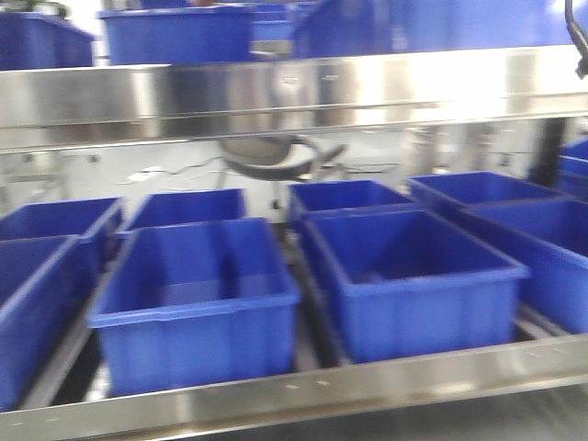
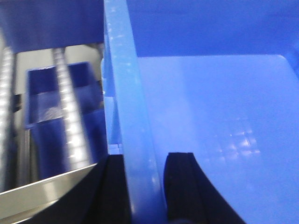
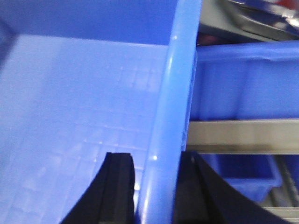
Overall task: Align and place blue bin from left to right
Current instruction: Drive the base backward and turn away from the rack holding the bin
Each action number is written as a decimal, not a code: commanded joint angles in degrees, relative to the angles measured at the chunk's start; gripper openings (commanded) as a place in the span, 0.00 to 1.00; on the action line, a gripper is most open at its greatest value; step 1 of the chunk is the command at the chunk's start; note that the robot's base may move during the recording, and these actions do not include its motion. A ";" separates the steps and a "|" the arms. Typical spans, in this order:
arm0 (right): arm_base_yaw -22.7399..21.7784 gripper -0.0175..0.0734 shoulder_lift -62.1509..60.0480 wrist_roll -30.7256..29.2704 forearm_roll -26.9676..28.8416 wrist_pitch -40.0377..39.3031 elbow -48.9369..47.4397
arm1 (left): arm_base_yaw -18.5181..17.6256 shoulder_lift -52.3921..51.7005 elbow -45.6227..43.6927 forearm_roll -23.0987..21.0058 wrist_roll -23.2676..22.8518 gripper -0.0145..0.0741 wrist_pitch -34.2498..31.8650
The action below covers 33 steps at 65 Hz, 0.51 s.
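Note:
A blue bin fills both wrist views. In the left wrist view its left rim [image 2: 125, 93] runs between the two black fingers of my left gripper [image 2: 145, 186], which is shut on it, and the bin's pale floor [image 2: 215, 121] spreads to the right. In the right wrist view my right gripper [image 3: 156, 186] is shut on the bin's right rim [image 3: 173, 116], one finger inside the wall and one outside. In the front view only a dark piece of arm [image 1: 578, 37] shows at the top right. I cannot tell there which bin is the held one.
On the lower shelf stand several blue bins, two in front [image 1: 193, 294] [image 1: 413, 276], behind a steel front rail [image 1: 303, 390]. More bins [image 1: 175, 32] sit on the upper shelf. Roller tracks [image 2: 65, 107] and another bin [image 2: 44, 93] lie left of the held bin. A bin [image 3: 243, 79] and a steel rail [image 3: 243, 135] lie on its right.

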 commanded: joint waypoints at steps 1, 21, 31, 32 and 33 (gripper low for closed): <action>0.03 0.13 -1.17 -0.92 0.76 -5.65 -0.87 | -0.28 -1.41 -1.04 -2.03 0.47 0.04 -5.16; 0.03 0.13 -1.17 -0.92 0.76 -5.65 -0.87 | -0.28 -1.41 -1.04 -2.03 0.47 0.04 -5.16; 0.03 0.13 -1.17 -0.92 0.76 -5.65 -0.87 | -0.28 -1.41 -1.04 -2.03 0.47 0.04 -5.16; 0.03 0.13 -1.17 -0.92 0.76 -5.65 -0.87 | -0.28 -1.41 -1.04 -2.03 0.47 0.04 -5.16; 0.03 0.13 -1.17 -0.92 0.76 -5.65 -0.87 | -0.28 -1.41 -1.04 -2.03 0.47 0.04 -5.16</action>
